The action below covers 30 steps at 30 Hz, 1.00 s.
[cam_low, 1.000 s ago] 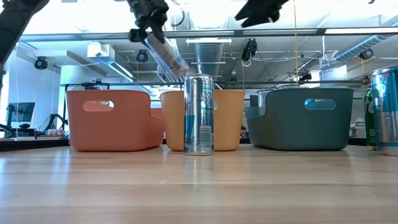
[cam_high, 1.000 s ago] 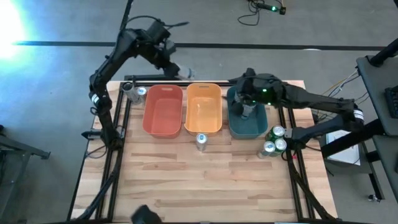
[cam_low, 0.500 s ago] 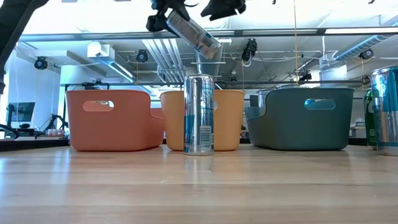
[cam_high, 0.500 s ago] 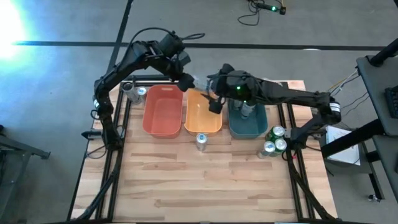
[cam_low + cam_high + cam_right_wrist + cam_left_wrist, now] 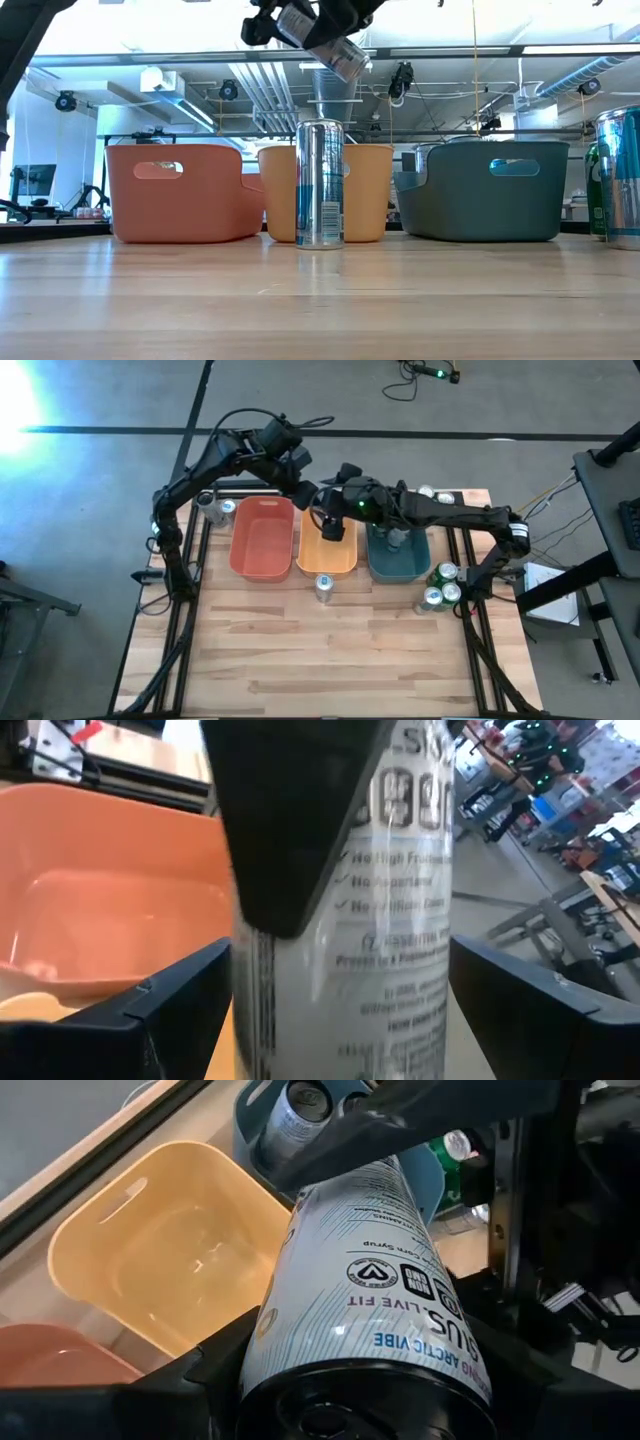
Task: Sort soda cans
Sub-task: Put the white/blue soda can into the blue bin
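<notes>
cans: one silver [image 5: 335,50] aloft, tilted | one [image 5: 320,183] upright | others grouped [image 5: 440,586]

A wooden counter [image 5: 330,650] carries a red bin [image 5: 263,537], orange bin [image 5: 328,533] and teal bin [image 5: 398,556], one upright can [image 5: 323,586] before them, and can clusters at the left [image 5: 217,510] and right [image 5: 439,587] edges.

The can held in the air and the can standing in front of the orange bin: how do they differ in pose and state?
The held can is lifted above the bins and tilted; the standing can rests upright on the table. The held can is between the jaws of both grippers; the standing can is touched by nothing. Both are slim silver cans with printing.
</notes>
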Motion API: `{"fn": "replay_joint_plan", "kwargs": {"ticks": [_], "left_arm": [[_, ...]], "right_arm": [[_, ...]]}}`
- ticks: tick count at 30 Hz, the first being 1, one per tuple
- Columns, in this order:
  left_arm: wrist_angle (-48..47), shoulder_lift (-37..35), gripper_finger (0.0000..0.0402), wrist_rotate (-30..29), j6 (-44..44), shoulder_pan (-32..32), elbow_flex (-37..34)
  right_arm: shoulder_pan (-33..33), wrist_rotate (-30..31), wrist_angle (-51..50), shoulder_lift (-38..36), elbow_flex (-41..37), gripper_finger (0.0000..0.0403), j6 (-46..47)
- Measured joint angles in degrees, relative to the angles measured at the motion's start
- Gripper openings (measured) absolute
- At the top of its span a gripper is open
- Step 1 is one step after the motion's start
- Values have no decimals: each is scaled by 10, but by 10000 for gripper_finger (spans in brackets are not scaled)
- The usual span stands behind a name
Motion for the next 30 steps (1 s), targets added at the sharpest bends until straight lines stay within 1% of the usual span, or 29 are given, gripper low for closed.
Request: {"fn": "replay_joint_plan", "kwargs": {"ticks": [2, 5, 13, 16, 20, 23, 26, 30], "left_arm": [[10, 0, 239, 3, -7, 0, -4], [14, 0, 240, 4, -11, -1, -10], [24, 1, 240, 5, -14, -1, -19], [24, 1, 240, 10, -15, -1, -19], [26, 1, 244, 14, -5, -3, -19], [34, 1, 262, 14, 1, -3, -18], [40, 0, 293, 19, 9, -3, -17], [48, -6, 327, 25, 23, -4, -16]], "right_arm": [[2, 0, 16, 4, 1, 345, -4], [5, 0, 30, 8, 1, 330, -10], [4, 1, 37, 9, 1, 262, -10], [4, 2, 36, 9, 1, 256, -8], [5, 14, 34, 9, 1, 265, 5], [4, 17, 34, 6, 1, 260, 20], [4, 15, 34, 0, 0, 247, 42], [4, 12, 25, -18, -1, 247, 72]]}}
